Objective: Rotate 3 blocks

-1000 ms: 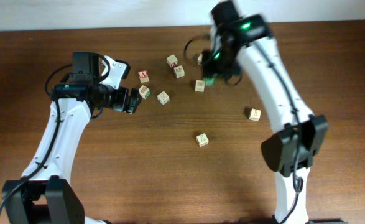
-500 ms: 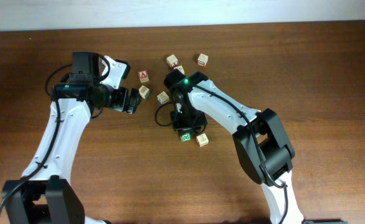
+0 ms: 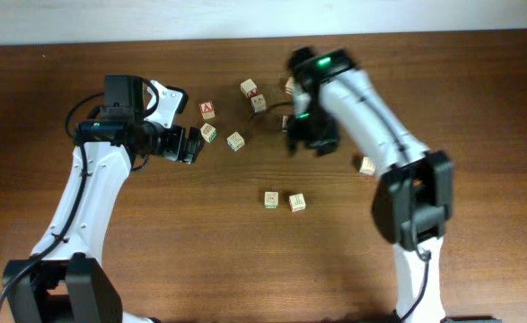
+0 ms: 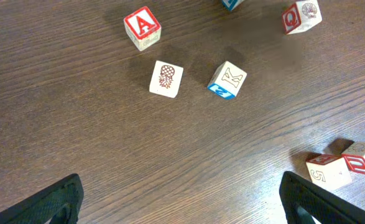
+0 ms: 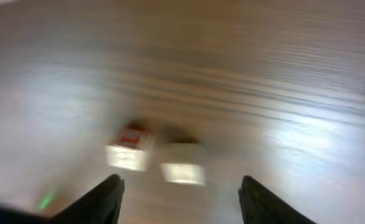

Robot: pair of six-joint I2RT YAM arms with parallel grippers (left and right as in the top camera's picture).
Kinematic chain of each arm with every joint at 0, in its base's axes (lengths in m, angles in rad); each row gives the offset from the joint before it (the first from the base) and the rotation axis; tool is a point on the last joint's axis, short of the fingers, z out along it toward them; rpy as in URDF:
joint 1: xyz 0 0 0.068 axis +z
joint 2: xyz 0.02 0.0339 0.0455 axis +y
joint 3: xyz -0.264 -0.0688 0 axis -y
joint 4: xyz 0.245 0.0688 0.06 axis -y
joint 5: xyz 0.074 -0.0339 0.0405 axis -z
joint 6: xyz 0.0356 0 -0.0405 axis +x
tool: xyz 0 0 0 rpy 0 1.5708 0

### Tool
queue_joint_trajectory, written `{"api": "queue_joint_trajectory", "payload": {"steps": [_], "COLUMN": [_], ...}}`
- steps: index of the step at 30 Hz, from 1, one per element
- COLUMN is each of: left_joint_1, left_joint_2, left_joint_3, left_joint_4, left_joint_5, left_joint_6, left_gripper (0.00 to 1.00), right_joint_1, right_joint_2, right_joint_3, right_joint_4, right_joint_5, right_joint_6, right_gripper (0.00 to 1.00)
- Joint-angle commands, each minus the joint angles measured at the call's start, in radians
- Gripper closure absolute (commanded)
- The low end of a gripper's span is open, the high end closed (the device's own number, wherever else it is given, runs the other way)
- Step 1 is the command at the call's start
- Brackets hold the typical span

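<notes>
From overhead, the green-framed block (image 3: 271, 199) lay at the near middle of the table (image 3: 155, 260), just beside a neighbouring block (image 3: 296, 202), and neither was touched by an arm. The right gripper (image 3: 301, 135) hung well apart from them, farther back, over bare wood. A lone block (image 3: 367, 165) sat off to its right. The left gripper (image 3: 191, 144) stood spread wide near the red A block (image 3: 207, 109), holding nothing.

In the left wrist view, the left fingers (image 4: 58, 202) framed empty table. A pineapple block (image 4: 166, 79) and a blue-sided block (image 4: 227, 79) lay beyond them, well short of the jaws. A pair of blocks (image 4: 341, 167) touched each other at the lower right edge.

The right wrist view was badly smeared. Two blurred blocks (image 5: 183, 171) showed on the wood ahead of the right fingers (image 5: 104, 199). The jaws stood apart and released, with nothing between them.

As a judgement, the green-framed block looked like the one already dealt with, since it sat squarely beside its neighbour and free of any grip. No still could prove a turn. The neighbouring block and the lone block probably remained to be rotated, so about a third of the work seemed done.
</notes>
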Motion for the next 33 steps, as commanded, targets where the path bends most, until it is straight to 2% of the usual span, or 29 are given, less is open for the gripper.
{"api": "queue_joint_trajectory", "payload": {"steps": [1, 5, 12, 13, 15, 18, 22, 28, 29, 33], "left_joint_1": [0.006, 0.006, 0.006, 0.006, 0.006, 0.006, 0.006, 0.006, 0.006, 0.006], "left_joint_2": [0.005, 0.005, 0.005, 0.005, 0.005, 0.005, 0.005, 0.005, 0.005, 0.005], "left_joint_3": [0.014, 0.014, 0.014, 0.014, 0.014, 0.014, 0.014, 0.014, 0.014, 0.014], "left_joint_4": [0.002, 0.002, 0.002, 0.002, 0.002, 0.002, 0.002, 0.002, 0.002, 0.002], "left_joint_5": [0.014, 0.014, 0.014, 0.014, 0.014, 0.014, 0.014, 0.014, 0.014, 0.014], "left_joint_6": [0.015, 0.015, 0.015, 0.015, 0.015, 0.015, 0.015, 0.015, 0.015, 0.015], "left_gripper": [0.01, 0.01, 0.01, 0.01, 0.01, 0.01, 0.01, 0.01, 0.01, 0.01], "right_joint_1": [-0.189, -0.304, -0.288, -0.288, -0.287, -0.275, -0.212, -0.002, 0.039, 0.130], "right_joint_2": [-0.020, -0.020, -0.019, -0.019, -0.019, -0.019, -0.019, -0.019, -0.019, -0.019], "right_joint_3": [-0.005, -0.136, -0.340, -0.346, -0.347, -0.347, -0.347, -0.347, -0.347, -0.347], "right_joint_4": [-0.026, 0.043, 0.205, 0.209, 0.216, 0.230, 0.204, 0.147, 0.135, 0.108], "right_joint_5": [0.041, 0.079, 0.119, 0.140, 0.154, 0.158, 0.153, 0.104, 0.103, 0.097], "right_joint_6": [-0.068, -0.068, -0.020, -0.010, -0.014, -0.055, -0.068, -0.066, -0.063, -0.033], "right_gripper": [0.44, 0.46, 0.45, 0.47, 0.61, 0.68, 0.70, 0.69, 0.62, 0.59]}}
